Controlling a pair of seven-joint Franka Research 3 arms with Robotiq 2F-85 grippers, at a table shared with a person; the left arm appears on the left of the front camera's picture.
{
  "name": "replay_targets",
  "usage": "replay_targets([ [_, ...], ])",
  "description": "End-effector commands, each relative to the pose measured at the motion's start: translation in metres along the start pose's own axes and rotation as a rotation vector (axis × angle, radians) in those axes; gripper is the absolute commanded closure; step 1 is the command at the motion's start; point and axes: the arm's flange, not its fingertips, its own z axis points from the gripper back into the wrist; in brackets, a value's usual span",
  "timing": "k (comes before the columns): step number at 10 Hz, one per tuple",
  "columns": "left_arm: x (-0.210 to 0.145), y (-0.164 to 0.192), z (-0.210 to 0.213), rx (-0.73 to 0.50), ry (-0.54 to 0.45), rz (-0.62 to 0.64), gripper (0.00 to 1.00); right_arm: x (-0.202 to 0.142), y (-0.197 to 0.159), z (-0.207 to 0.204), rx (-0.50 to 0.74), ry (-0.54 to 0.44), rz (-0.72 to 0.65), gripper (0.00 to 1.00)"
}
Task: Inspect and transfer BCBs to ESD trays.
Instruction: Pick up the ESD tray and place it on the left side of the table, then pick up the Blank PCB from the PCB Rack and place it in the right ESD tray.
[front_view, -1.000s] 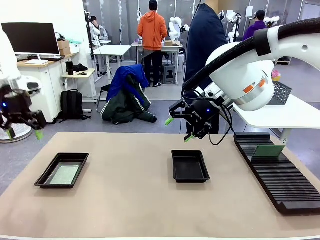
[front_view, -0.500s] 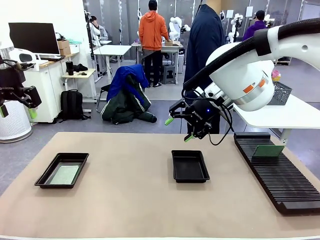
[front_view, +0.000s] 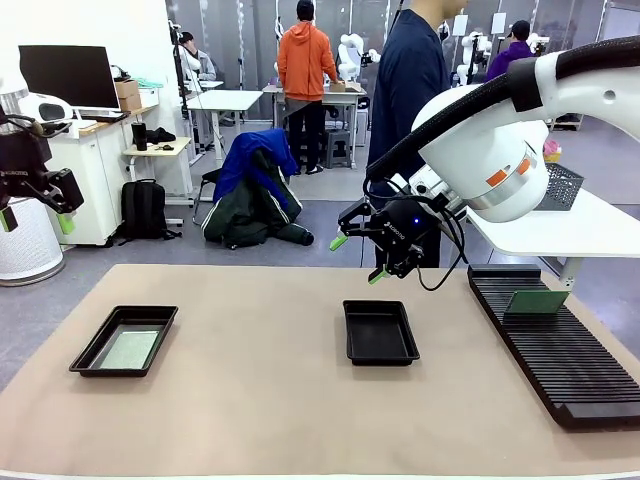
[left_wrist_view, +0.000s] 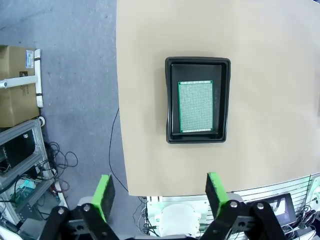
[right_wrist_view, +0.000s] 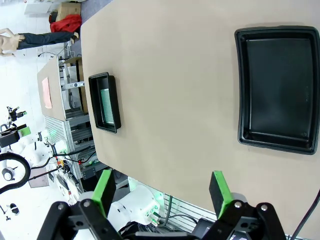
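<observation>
So left pincer and right pincer are hanging wide open, empty. I'd be pinching the pale green rectangular circuit board by its edge, lifting straight from the black ribbed rack.

Front view looks across; wrist views look down, apparently sharing left tray.

Lower left: tray with board inside. Centre: second tray (well apart). Right: rack, another board standing in it.
</observation>
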Motion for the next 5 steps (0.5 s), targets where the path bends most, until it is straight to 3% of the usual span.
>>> replay_targets([
  [1,-0.0015,0.0007,-0.0030,0.000,0.003,0.002,0.03,0.0007,0.0011,-0.0015,-0.005,0.002,0.000,0.00],
  [5,-0.0015,0.0007,-0.0030,0.000,0.003,0.002,0.03,0.0007,0.0011,-0.0015,-0.005,0.002,0.000,0.00],
])
